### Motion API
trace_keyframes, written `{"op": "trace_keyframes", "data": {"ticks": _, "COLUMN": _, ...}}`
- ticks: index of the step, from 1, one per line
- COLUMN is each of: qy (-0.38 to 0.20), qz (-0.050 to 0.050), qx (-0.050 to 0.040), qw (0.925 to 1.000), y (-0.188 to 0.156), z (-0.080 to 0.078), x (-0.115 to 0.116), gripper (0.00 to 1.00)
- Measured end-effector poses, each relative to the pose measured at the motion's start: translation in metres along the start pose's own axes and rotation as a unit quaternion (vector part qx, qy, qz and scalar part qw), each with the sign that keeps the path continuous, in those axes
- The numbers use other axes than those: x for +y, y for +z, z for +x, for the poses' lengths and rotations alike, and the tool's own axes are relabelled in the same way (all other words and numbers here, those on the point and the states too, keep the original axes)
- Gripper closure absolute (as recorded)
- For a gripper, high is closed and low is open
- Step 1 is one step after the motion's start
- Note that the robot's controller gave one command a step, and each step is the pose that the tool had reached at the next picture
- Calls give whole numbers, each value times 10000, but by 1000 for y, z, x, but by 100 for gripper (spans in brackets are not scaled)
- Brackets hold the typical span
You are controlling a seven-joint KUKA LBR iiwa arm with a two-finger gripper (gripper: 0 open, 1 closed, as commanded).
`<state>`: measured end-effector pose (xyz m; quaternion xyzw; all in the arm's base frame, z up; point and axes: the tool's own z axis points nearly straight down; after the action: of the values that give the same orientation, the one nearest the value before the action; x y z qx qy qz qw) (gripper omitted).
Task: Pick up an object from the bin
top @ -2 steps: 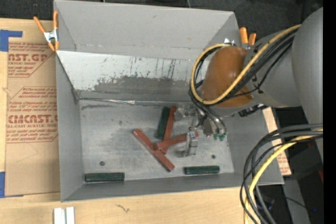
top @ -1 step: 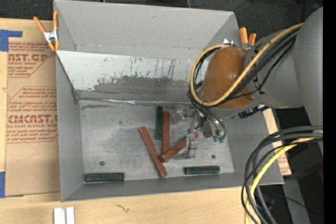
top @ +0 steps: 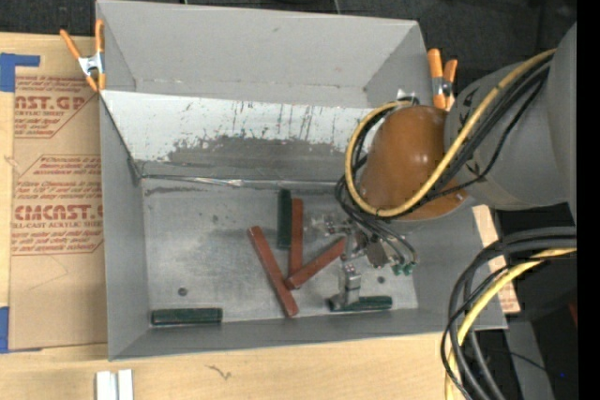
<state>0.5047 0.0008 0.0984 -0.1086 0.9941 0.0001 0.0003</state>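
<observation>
Grey metal bin (top: 197, 229), floor mostly bare toward 9 o'clock. The arm enters from 3 o'clock. Its orange cover (top: 403, 159) and looped cables (top: 360, 171) hang over the right wall, wrist pitched down, likely so the tool meets the floor squarely. The gripper (top: 352, 284) sits low at about 4 o'clock on the floor, its tip just above a short dark green bar (top: 369, 303). The bar lies flat, long axis running 9 to 3, near the front wall. Cannot tell whether the gripper is apart or together, as its own hardware masks it; nothing is seen held. At the gripper's 10 o'clock, one end of a red-brown stick (top: 317, 265) lies just beside it and meets a second red-brown stick (top: 273, 271) slanting 11 to 5. A third (top: 296, 229) and a dark green stick (top: 283, 218) lie side by side pointing 12. Another dark green bar (top: 187, 317) rests alone at 7 o'clock. Judgement: the bar under the gripper is the likely pick, since it lies clear of the crossed sticks, though the nearby wall leaves little room.
</observation>
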Motion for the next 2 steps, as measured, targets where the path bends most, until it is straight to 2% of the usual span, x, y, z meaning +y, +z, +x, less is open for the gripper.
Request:
{"op": "trace_keyframes", "data": {"ticks": 1, "qy": -613, "qz": 7, "qx": -37, "qw": 9981, "y": 28, "z": 14, "x": -3, "gripper": 0}}
{"op": "trace_keyframes", "data": {"ticks": 2, "qy": 812, "qz": 0, "qx": -18, "qw": 9967, "y": 27, "z": 23, "x": 6, "gripper": 100}}
